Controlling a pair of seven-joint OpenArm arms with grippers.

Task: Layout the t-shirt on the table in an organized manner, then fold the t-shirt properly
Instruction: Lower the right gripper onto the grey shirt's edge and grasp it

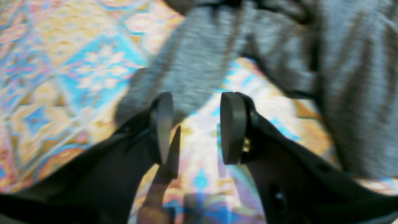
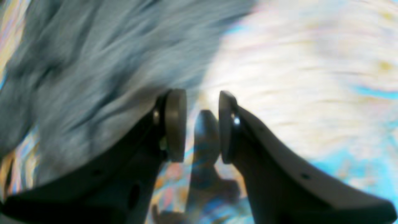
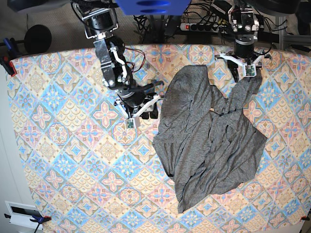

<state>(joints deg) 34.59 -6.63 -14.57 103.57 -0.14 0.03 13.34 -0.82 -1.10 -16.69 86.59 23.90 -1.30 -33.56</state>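
The t-shirt (image 3: 209,145) lies crumpled at the table's (image 3: 63,160) three o'clock. Left gripper (image 1: 196,127) and right gripper (image 2: 197,124) are both released, empty. Recommend regrasping outer edges and spreading outward.

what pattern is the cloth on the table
Blue, pink and cream diamond-tiled floral cloth on the table; clearest in the base view.

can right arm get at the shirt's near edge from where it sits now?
Probably yes. The right gripper hangs open just beside the t-shirt, whose left edge lies right next to it on the table. Nothing stands between them.
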